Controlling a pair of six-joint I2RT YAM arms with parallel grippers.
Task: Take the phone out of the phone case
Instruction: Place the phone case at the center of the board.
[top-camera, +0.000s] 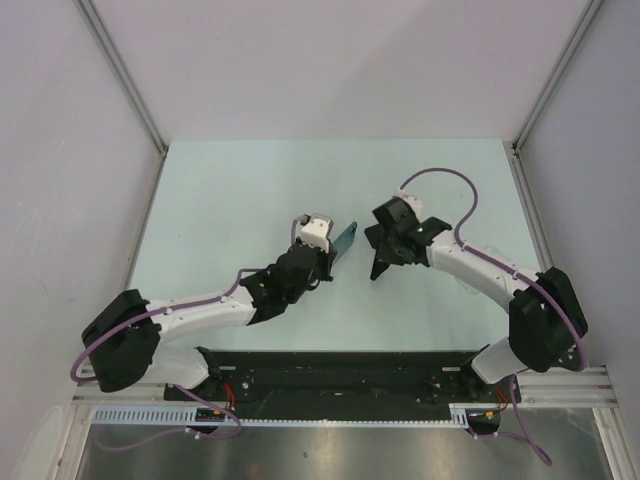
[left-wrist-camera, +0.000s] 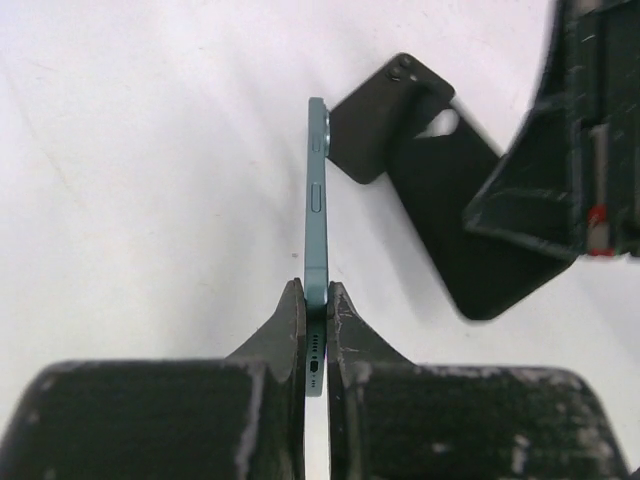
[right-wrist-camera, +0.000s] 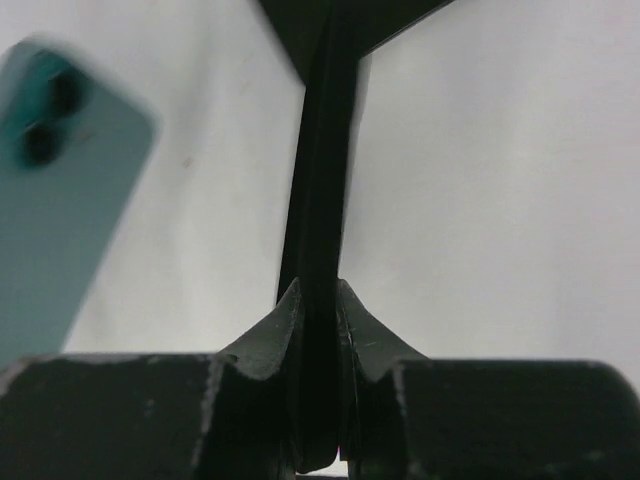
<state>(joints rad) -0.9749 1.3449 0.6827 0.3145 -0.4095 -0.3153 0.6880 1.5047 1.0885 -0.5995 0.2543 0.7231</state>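
Observation:
My left gripper (top-camera: 330, 250) is shut on the bottom end of a teal phone (top-camera: 345, 240), held above the table and apart from the case. In the left wrist view the phone (left-wrist-camera: 317, 200) stands edge-on between the fingertips (left-wrist-camera: 288, 320), its charging port showing. My right gripper (top-camera: 385, 250) is shut on a black phone case (top-camera: 381, 262), held a little to the right of the phone. The case (left-wrist-camera: 440, 190) shows empty in the left wrist view, with its camera cutout. In the right wrist view the case (right-wrist-camera: 322, 200) runs edge-on between the jaws, and the phone's back (right-wrist-camera: 60, 190) shows blurred at the left.
The pale green table (top-camera: 250, 190) is walled by white panels on three sides. A black rail (top-camera: 340, 375) with the arm bases runs along the near edge.

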